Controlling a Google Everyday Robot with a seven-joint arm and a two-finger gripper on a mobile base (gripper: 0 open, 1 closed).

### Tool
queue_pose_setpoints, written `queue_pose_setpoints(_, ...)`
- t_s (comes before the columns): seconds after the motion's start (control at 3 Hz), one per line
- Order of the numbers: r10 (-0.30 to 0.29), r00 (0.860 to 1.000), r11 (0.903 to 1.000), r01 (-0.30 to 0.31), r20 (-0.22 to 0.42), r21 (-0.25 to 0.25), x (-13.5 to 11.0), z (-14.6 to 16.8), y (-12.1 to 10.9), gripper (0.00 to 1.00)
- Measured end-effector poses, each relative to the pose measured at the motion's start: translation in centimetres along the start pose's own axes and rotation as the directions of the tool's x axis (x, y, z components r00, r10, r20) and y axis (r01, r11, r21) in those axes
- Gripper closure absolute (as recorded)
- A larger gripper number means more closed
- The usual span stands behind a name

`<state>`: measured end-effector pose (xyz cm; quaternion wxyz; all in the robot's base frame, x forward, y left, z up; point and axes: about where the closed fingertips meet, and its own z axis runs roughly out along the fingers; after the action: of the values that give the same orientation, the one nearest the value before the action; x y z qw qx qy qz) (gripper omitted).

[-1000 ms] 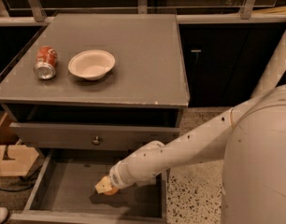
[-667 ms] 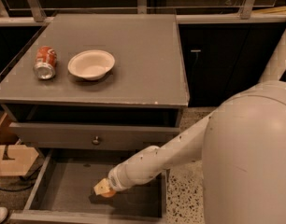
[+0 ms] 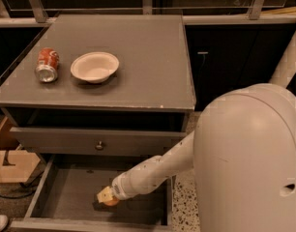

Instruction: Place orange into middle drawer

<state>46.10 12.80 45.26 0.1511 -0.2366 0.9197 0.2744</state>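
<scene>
Dim warm light; gripper (image 3: 105,196) in shadowed middle drawer (image 3: 70,192).

No writing, brand, number or sign can be read anywhere. The red soda can (image 3: 47,65), lying on its side on the cabinet top (image 3: 143,57), carries pale markings, but they are too blurred to make out. The gripper (image 3: 106,196) is low inside the open middle drawer (image 3: 66,192), right at the orange (image 3: 111,202); neither bears legible lettering.

The gripper (image 3: 105,196) is in the middle drawer (image 3: 66,197), the orange (image 3: 111,202) at its tip. On the cabinet top (image 3: 143,57), the soda can (image 3: 47,65) lies left of the bowl (image 3: 95,66).
</scene>
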Motion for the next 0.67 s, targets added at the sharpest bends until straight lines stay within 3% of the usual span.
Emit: queue_pose_setpoints(0.67,0.060,0.998,0.9980,-0.060,-0.020,0.020,1.3,3.1,-1.4,1.00)
